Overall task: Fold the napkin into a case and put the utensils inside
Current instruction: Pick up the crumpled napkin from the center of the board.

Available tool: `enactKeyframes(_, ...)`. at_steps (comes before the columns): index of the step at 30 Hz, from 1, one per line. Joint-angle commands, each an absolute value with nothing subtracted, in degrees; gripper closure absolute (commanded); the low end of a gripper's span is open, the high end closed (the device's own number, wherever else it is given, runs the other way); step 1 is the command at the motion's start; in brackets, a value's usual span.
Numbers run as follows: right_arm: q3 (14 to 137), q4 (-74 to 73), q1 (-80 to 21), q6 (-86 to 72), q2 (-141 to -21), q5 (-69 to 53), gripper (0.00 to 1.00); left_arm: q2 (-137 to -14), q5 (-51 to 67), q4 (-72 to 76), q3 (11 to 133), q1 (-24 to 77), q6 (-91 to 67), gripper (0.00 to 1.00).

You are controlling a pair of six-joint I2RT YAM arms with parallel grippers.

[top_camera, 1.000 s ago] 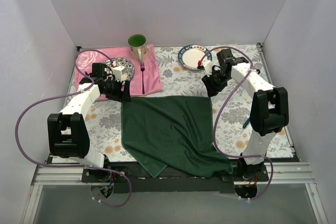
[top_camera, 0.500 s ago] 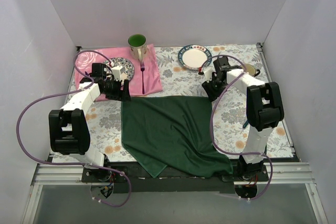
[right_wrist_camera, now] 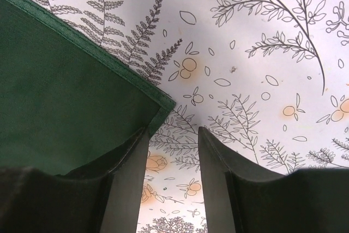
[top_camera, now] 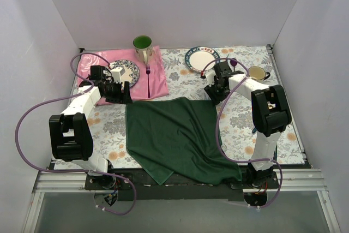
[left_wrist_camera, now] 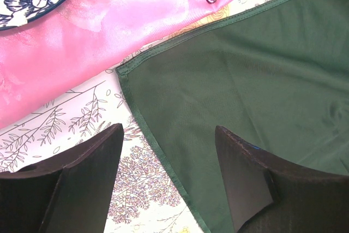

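The dark green napkin [top_camera: 177, 135] lies spread flat, its near edge hanging over the table's front. My left gripper [top_camera: 122, 92] hangs open just above its far-left corner; in the left wrist view the gripper [left_wrist_camera: 169, 159] straddles the napkin's [left_wrist_camera: 245, 80] hemmed edge. My right gripper [top_camera: 214, 92] is open at the far-right corner; in the right wrist view the gripper [right_wrist_camera: 172, 159] has its left finger [right_wrist_camera: 122, 184] over the napkin's [right_wrist_camera: 60, 91] corner, nothing pinched. A slim dark green piece [top_camera: 254, 130] peeks out beside the right arm; the gold heads are hidden.
A pink cloth [top_camera: 158, 83] at the back left holds a patterned plate [top_camera: 131, 69], a green mug [top_camera: 143, 47] and a pink fork [top_camera: 148, 75]. A white plate [top_camera: 202, 58], a purple spoon [top_camera: 233, 61] and a cup [top_camera: 256, 73] stand at the back right.
My right gripper has come down, onto the napkin's far-right corner, which has shifted slightly inward. My left gripper has edged slightly back and left.
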State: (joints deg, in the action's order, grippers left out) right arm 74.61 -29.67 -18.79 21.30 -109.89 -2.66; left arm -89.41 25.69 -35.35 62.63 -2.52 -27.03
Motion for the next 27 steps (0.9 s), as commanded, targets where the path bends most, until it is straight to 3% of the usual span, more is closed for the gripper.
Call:
enactKeyframes(1, 76.81, -30.66, -19.07, 20.48, -110.83, -3.77, 0.51, -88.15, 25.66, -34.89, 63.19, -3.16, -26.02, 0.32)
enactKeyframes(15, 84.64, -35.51, -18.02, 19.95, -113.11, -7.12, 0.55, -88.33, 26.54, -34.54, 62.93, -4.31, -26.02, 0.32)
enactKeyframes(27, 76.83, -31.12, -19.95, 19.77, -113.20, -5.10, 0.55, -88.86, 26.54, -34.28, 62.67, -5.10, -25.84, 0.32)
